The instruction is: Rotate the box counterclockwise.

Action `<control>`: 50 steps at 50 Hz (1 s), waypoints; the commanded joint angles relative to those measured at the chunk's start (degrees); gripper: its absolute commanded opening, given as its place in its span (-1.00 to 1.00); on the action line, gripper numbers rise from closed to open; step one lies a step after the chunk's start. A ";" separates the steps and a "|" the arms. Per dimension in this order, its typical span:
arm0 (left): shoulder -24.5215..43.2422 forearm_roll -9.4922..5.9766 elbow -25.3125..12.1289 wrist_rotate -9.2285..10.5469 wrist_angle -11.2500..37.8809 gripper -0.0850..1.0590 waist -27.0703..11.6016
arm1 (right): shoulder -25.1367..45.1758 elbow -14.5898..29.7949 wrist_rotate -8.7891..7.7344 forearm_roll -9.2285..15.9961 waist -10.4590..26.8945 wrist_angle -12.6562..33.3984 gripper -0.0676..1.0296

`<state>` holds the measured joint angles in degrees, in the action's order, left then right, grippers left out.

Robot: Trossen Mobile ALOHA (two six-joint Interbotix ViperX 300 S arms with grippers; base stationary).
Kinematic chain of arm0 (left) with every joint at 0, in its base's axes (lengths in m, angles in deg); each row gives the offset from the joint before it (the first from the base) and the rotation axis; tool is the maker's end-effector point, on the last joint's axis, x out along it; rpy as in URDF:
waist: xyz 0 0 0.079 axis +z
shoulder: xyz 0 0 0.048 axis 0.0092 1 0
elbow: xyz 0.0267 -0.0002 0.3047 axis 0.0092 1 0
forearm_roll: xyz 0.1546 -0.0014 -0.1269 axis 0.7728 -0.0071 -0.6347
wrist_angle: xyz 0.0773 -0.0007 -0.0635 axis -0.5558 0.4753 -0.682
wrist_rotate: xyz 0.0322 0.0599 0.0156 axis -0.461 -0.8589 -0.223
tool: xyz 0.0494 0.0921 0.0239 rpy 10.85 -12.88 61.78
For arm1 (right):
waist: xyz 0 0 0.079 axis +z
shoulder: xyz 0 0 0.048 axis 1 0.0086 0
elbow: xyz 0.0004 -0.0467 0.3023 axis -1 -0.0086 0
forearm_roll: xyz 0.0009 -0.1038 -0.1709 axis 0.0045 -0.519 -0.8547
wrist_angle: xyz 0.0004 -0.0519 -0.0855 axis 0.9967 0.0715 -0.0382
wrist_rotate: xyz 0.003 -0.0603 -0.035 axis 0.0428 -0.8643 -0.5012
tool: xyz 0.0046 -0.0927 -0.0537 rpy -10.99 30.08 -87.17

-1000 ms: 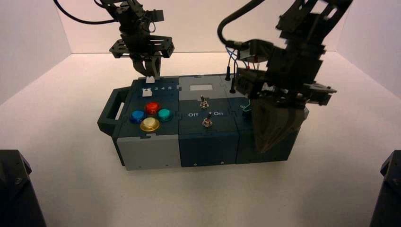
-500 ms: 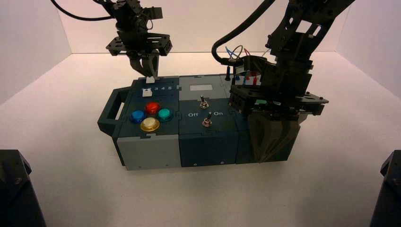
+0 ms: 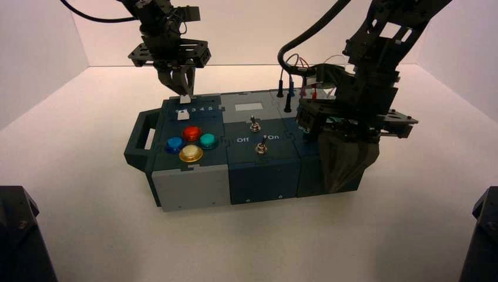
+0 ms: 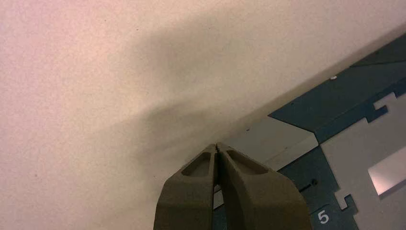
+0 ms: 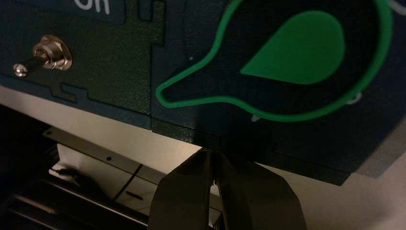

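The box (image 3: 258, 176) lies across the white table, handle (image 3: 140, 147) at its left end. Four round buttons (image 3: 191, 143) sit on its left part, two toggle switches (image 3: 257, 135) in the middle and looped wires (image 3: 299, 73) at the back right. My left gripper (image 3: 183, 93) is shut, its tips (image 4: 218, 143) at the box's (image 4: 354, 86) back left edge. My right gripper (image 3: 337, 187) is shut and empty at the front right corner. In the right wrist view its tips (image 5: 213, 151) sit against the front edge, just below the green knob (image 5: 297, 48), with a toggle switch (image 5: 45, 55) off to one side.
White walls (image 3: 35, 53) close in the table on the left, back and right. Two dark arm bases stand at the near corners, one on the left (image 3: 20, 235) and one on the right (image 3: 481, 235). White table surface (image 3: 258, 247) lies in front of the box.
The right gripper has come down to the front right corner. The box has turned slightly counterclockwise, its right end going back and its handle end coming nearer. The left gripper has held its place.
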<state>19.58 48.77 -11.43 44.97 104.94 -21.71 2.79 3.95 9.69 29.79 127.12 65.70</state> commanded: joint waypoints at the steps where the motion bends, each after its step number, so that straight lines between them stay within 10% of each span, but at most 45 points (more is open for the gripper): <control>1: -0.09 -0.18 -0.35 -0.62 0.26 -0.91 -1.05 | -1.14 0.88 0.09 -0.88 -2.55 -1.67 -0.92; 50: -0.35 -0.18 2.11 -2.37 5.54 -0.91 -6.59 | 2.20 9.23 -0.09 -9.23 -13.62 -2.20 -0.92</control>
<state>20.28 48.94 -10.90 42.94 108.63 -24.43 5.16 8.96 9.43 21.09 114.29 64.82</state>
